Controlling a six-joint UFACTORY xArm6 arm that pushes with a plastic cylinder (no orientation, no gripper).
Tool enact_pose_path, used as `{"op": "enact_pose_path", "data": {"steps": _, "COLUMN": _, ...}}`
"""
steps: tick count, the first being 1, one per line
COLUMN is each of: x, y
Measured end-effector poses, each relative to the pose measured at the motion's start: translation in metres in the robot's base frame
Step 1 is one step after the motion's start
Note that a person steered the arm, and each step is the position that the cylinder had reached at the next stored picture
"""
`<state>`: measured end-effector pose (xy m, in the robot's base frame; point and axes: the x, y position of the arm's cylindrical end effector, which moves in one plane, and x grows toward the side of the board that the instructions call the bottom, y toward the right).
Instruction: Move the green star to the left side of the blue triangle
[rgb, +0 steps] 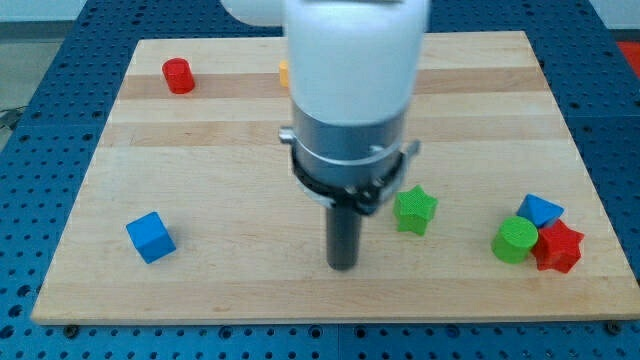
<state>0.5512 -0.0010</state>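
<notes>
The green star (414, 210) lies on the wooden board (220, 150) right of centre, near the view's bottom. The blue triangle (540, 210) sits further right, touching a green cylinder (515, 240) and a red star (558, 247) below it. My tip (343, 265) rests on the board to the left of the green star and slightly lower, a short gap away from it. The arm's white and grey body hides the board's upper middle.
A red cylinder (178, 76) stands at the top left. A blue cube (150, 237) lies at the bottom left. An orange block (284, 72) peeks out from behind the arm at the top. A blue perforated table (60, 60) surrounds the board.
</notes>
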Motion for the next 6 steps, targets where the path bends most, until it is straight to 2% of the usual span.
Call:
{"op": "enact_pose_path", "data": {"steps": 1, "x": -0.086, "y": 0.013}}
{"op": "enact_pose_path", "data": {"steps": 2, "x": -0.086, "y": 0.013}}
{"op": "enact_pose_path", "data": {"steps": 4, "x": -0.052, "y": 0.048}}
{"op": "enact_pose_path", "data": {"steps": 6, "x": -0.045, "y": 0.104}}
